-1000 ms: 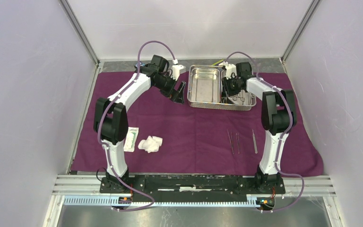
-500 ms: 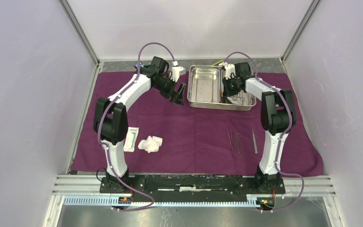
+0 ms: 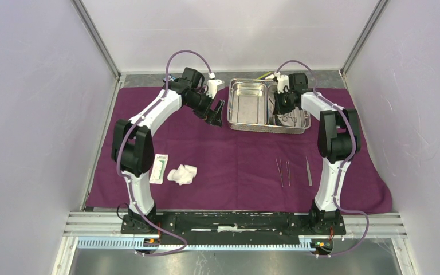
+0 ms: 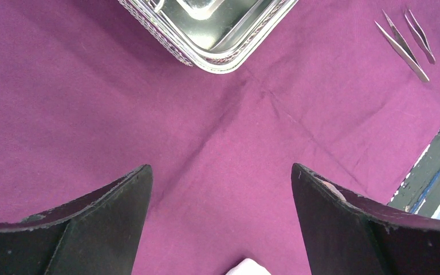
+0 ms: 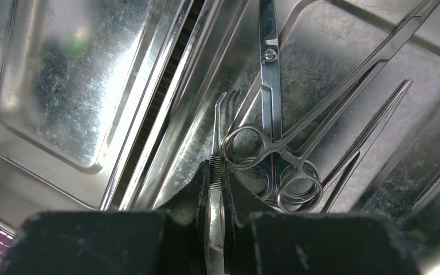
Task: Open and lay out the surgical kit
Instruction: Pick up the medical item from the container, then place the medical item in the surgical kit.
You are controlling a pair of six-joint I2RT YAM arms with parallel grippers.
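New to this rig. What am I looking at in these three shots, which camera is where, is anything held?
Two robot arms, each ending in a two-finger gripper, are bolted side by side at the near edge. The wide picture comes from a fixed camera above and behind them; the other two come from a camera on each wrist, looking past its own fingers. A purple cloth covers most of the table. On it lie a steel tray at the back, a white packet and gauze wads near the left arm, and three slim steel instruments near the right. The left gripper is open above bare cloth beside the tray, holding nothing. The right gripper is down in the tray's right compartment, closed on a slim steel tool; ring-handled clamps lie beside it.
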